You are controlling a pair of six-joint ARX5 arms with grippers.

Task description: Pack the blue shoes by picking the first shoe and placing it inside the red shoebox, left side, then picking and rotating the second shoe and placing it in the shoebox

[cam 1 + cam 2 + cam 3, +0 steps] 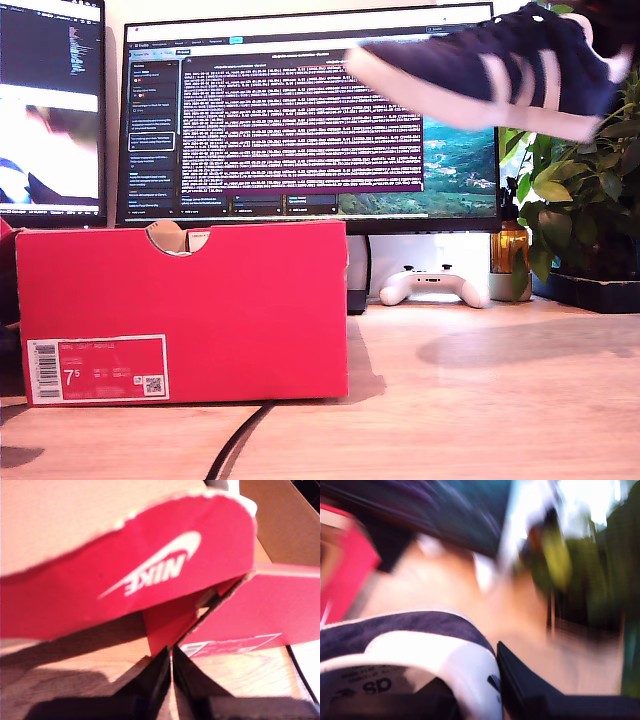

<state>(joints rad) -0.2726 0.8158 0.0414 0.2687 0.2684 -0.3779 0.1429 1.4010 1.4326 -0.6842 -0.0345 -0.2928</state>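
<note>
One blue shoe, navy with white stripes and a white sole, hangs blurred high at the exterior view's right, toe pointing to that view's left. My second gripper holds it by the heel end. In the second wrist view the shoe's white collar sits between the fingers of my second gripper, one dark finger showing. The red shoebox stands at the exterior view's left, its inside hidden. My first gripper is shut and empty, low beside the shoebox's lid. The other shoe is out of view.
Two monitors stand behind the shoebox. A white game controller, an amber bottle and a leafy plant sit at the back on the exterior view's right. A black cable runs over the wooden desk.
</note>
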